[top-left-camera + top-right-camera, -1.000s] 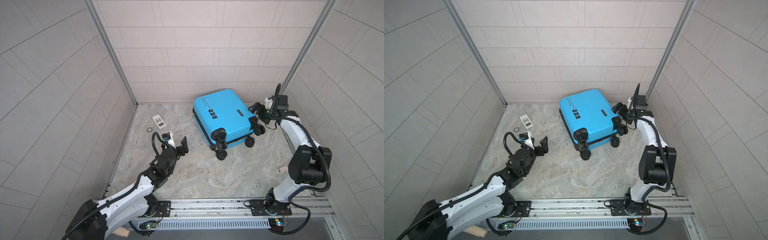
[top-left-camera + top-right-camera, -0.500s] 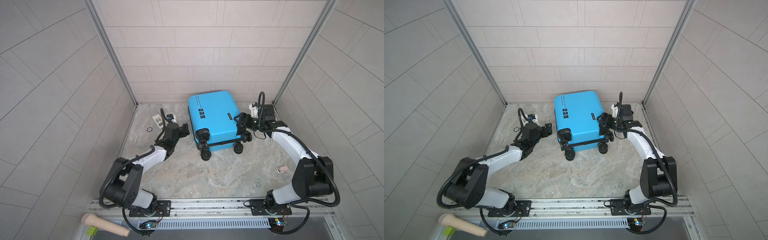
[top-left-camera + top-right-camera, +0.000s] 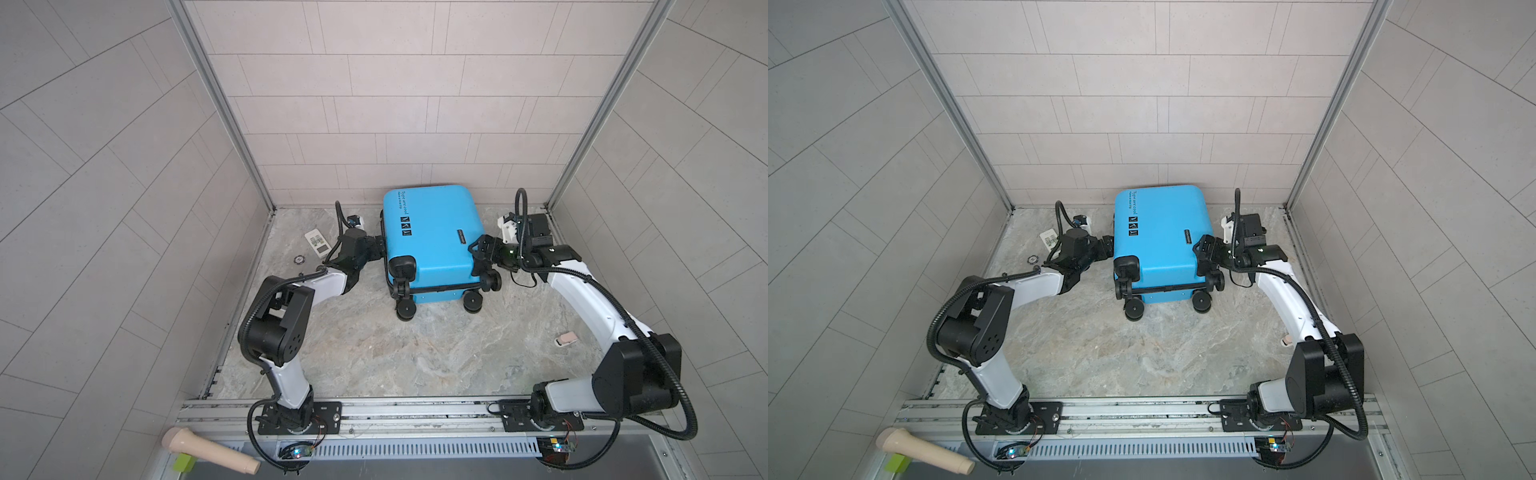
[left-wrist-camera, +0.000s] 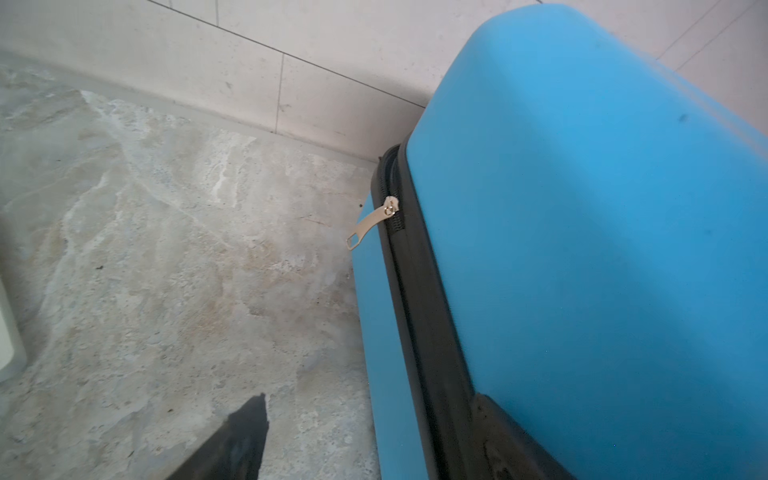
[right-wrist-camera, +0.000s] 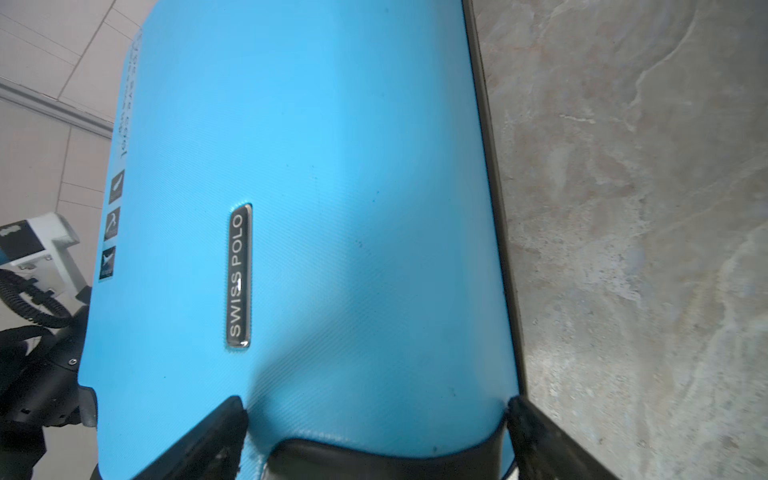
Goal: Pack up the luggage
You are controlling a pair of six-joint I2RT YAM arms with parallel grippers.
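Observation:
The luggage point(image 3: 432, 237) is a bright-blue hard-shell suitcase. It lies flat and closed at the back of the floor in both top views, with its black wheels point(image 3: 405, 309) toward the front. My left gripper point(image 3: 380, 249) is open at its left side. In the left wrist view one finger point(image 4: 245, 440) hangs over the floor and the other sits against the black zipper band point(image 4: 419, 291). A metal zipper pull point(image 4: 372, 222) sticks out further along. My right gripper point(image 3: 478, 253) is open at the right front corner. Its fingers point(image 5: 216, 436) straddle the blue shell point(image 5: 353, 208) there.
A white remote-like item point(image 3: 316, 242) and a small round black thing point(image 3: 298, 259) lie left of the left gripper. A small pinkish object point(image 3: 566, 338) lies on the floor by the right arm. Tiled walls close in the back and both sides. A beige handle point(image 3: 208, 451) lies outside the front rail.
The left arm has swung up to the suitcase's left side. The suitcase has turned square to the back wall and shifted left, and the right gripper has followed its right corner.

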